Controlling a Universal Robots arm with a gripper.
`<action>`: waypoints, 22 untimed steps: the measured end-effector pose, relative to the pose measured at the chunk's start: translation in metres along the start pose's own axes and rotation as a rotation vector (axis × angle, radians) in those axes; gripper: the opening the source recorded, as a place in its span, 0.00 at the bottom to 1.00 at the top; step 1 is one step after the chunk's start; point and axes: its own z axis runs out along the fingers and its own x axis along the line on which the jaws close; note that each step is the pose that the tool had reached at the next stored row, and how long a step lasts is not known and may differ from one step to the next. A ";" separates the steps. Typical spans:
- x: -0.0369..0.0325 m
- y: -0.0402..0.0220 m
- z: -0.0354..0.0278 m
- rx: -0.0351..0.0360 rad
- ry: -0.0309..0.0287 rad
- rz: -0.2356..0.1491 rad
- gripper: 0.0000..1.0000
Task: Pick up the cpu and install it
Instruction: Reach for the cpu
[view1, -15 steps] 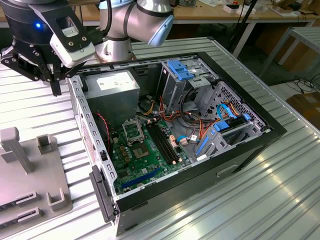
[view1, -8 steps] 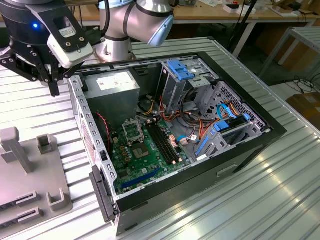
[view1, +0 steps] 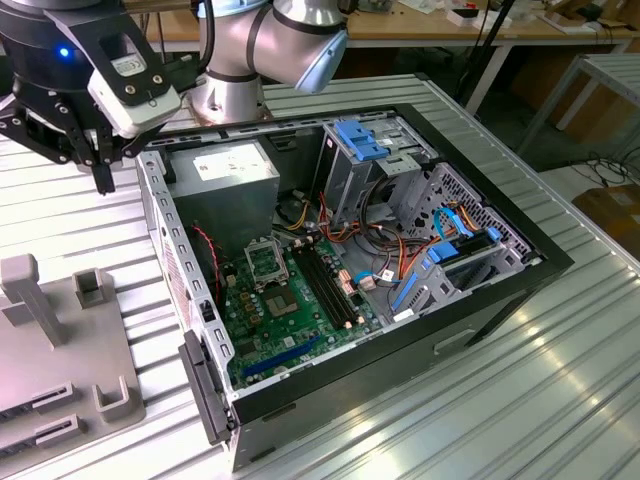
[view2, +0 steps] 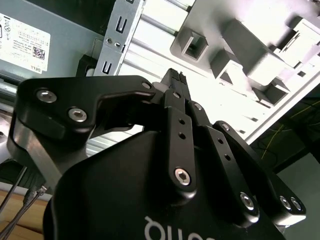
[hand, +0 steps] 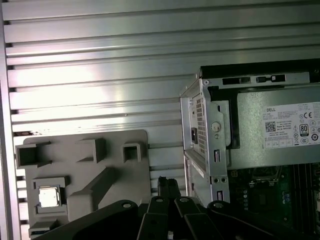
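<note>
The cpu (hand: 48, 196), a small silver-grey square, lies in a pocket of the grey fixture plate (hand: 107, 172) in the first wrist view. My gripper (hand: 167, 184) hangs above the ribbed table between that plate and the open computer case, some way from the cpu, its fingers shut with nothing between them. In the exterior view the gripper (view1: 103, 180) is high at the left, just outside the case wall. The second wrist view has the joined fingertips (view2: 173, 79) over the table slats. The framed socket (view1: 262, 262) sits on the green motherboard inside the case.
The grey power-supply box (view1: 225, 175) fills the case corner nearest the gripper. Drive bays with blue latches (view1: 362, 140) and loose cables (view1: 440, 245) crowd the far side. The fixture plate (view1: 50, 350) carries raised blocks. The case's metal wall (view1: 160, 230) stands between plate and motherboard.
</note>
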 end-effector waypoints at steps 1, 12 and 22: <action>0.0005 0.0000 0.0001 0.0000 0.0002 0.000 0.11; 0.0076 -0.0006 0.0007 0.0001 0.0013 0.000 0.11; 0.0144 -0.0011 0.0012 0.0001 0.0021 0.000 0.11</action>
